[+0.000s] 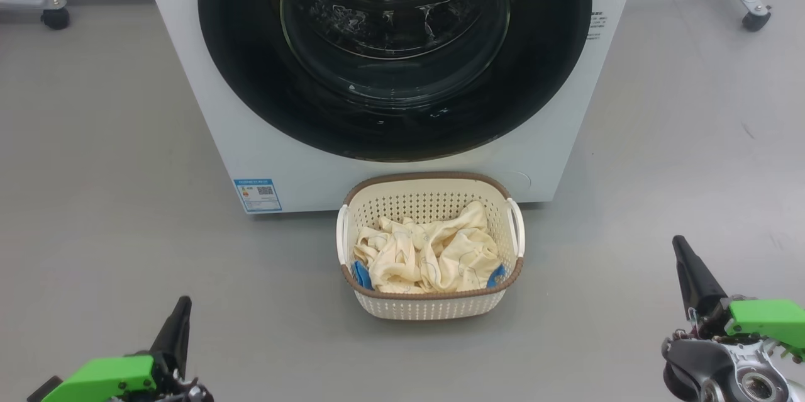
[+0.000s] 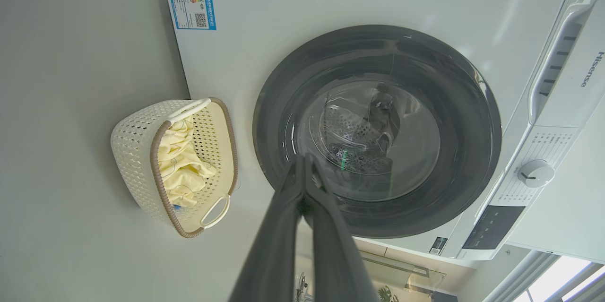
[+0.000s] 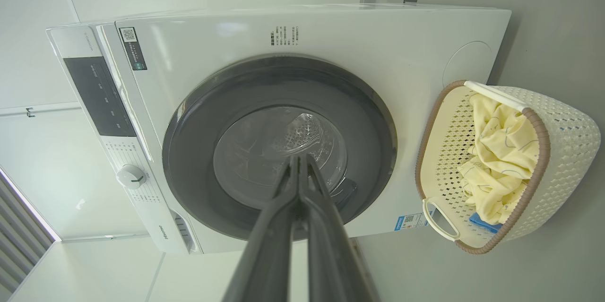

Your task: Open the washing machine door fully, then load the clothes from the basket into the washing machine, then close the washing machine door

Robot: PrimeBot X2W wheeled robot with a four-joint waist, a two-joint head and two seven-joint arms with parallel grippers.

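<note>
Washing machine (image 1: 283,163) straight ahead of me, white front, standing on the grey floor (image 1: 113,188). Washing machine door (image 1: 245,75) is shut flat against the machine's front: black ring, glass bowl in the middle, steel drum visible through the glass. Basket (image 1: 427,309) sits on the floor just in front of the machine, under the door's lower edge. I can't tell if its far rim touches the machine. Clothes (image 1: 427,254) lie bunched inside the basket, cream-yellow with thin dark lines and blue bits at the two near corners.

My left claw (image 2: 302,161) is pressed together, tips meeting, nothing between them. In the head view it sits low, to my left of the machine's middle, well back from the machine's front and well apart from the basket. In the left wrist view the tips line up over the lower edge of the door glass, no contact.

My right claw (image 3: 298,159) is also pressed together and empty. It is to my right of the machine's middle, well back from the front, apart from the basket, and higher up the head view than the left one. Its tips line up over the door glass, no contact.

Both arms are low, fingers pointing toward the machine, with green covers behind the fingers. The basket lies between the claws, nearer the machine than either. Blue label (image 1: 257,194) is at the machine's lower front corner on my left.
</note>
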